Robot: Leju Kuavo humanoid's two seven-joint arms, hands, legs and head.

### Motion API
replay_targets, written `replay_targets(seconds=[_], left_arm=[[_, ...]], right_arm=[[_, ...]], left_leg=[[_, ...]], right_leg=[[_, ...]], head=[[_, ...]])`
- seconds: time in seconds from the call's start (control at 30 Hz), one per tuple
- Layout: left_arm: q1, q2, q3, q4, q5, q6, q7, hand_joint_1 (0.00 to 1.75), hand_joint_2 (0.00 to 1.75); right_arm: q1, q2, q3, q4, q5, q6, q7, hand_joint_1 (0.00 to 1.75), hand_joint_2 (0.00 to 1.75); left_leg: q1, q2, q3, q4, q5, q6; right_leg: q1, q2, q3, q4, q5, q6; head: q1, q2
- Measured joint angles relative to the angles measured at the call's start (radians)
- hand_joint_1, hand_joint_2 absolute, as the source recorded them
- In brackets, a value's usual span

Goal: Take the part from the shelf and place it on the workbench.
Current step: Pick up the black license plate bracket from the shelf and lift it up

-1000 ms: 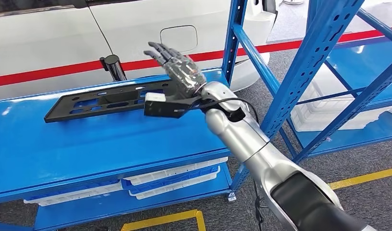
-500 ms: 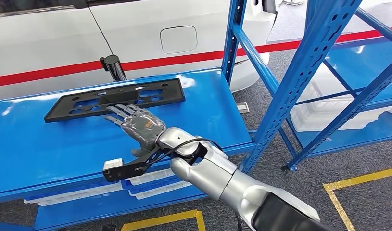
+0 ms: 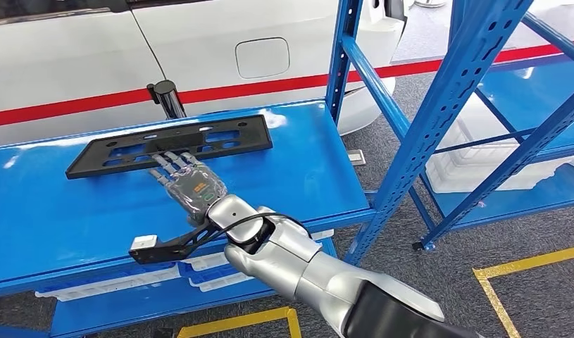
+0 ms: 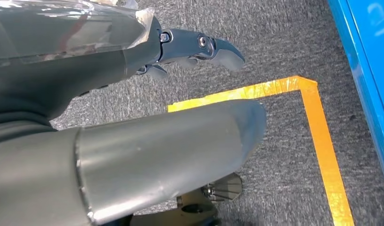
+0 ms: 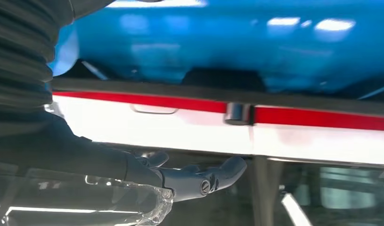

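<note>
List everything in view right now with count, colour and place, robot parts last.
part: one, black, flat on the blue workbench top, far side
workbench: one, blue, in front of the robot
trays: several, white, stacked under the workbench top
shelf rack: one, blue, right of the workbench
crate: one, white, low in the shelf rack
vehicle: one, white with a red stripe, behind the workbench
floor tape: yellow, on grey carpet
right hand: fingers spread, at the part's near edge
left hand: hanging above the floor

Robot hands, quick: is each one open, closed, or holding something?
Left hand: hangs over the floor, empty; open.
Right hand: open, fingers stretched at the black part, gripping nothing.
</note>
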Motion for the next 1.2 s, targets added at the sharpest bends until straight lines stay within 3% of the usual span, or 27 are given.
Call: replay_targets(seconds=[0.2,0.37,0.67,0.83,1.03,1.2], left_arm=[[0.0,-0.009,0.0,0.0,-0.005,-0.006,-0.002,0.0,0.0],[-0.003,-0.015,0.0,0.0,-0.015,-0.014,-0.002,0.0,0.0],[-0.012,-0.017,-0.001,0.0,-0.027,-0.021,0.001,0.0,0.0],[-0.014,-0.018,-0.001,0.0,-0.034,-0.022,-0.001,0.0,0.0],[-0.016,-0.016,-0.001,0.0,-0.049,-0.021,-0.001,0.0,0.0],[-0.025,-0.016,-0.002,0.0,-0.058,-0.023,-0.001,0.0,0.0]], right_arm=[[-0.048,0.008,-0.003,0.098,-0.002,-0.062,0.065,0.0,1.75],[-0.093,0.002,-0.076,0.242,0.022,-0.155,0.114,0.0,1.75],[-0.1,-0.038,-0.204,0.347,0.081,-0.178,0.146,0.0,1.75],[-0.099,-0.092,-0.279,0.365,0.126,-0.19,0.185,0.0,1.75],[-0.084,-0.15,-0.415,0.369,0.194,-0.228,0.146,0.0,1.75],[-0.078,-0.131,-0.465,0.361,0.239,-0.224,0.09,0.0,1.75]], left_leg=[[0.0,0.0,0.001,0.0,0.0,0.0],[0.0,0.0,0.001,0.0,0.0,0.0],[-0.001,0.0,0.001,0.001,0.0,0.0],[-0.001,0.0,0.001,0.001,0.0,0.0],[-0.002,0.001,0.003,0.001,-0.001,0.001],[-0.002,0.001,0.003,0.0,-0.001,0.002]], right_leg=[[0.0,0.0,0.0,0.0,0.0,0.0],[0.0,0.0,0.0,0.0,0.0,0.0],[0.0,0.0,0.0,0.0,0.0,0.0],[-0.001,0.0,0.0,0.0,0.0,0.0],[-0.002,0.0,0.003,0.0,0.0,0.0],[-0.002,0.001,0.004,0.0,0.0,0.0]], head=[[0.0,0.0],[0.0,0.0],[0.0,0.0],[0.0,0.0],[0.0,0.0],[0.0,0.0]])
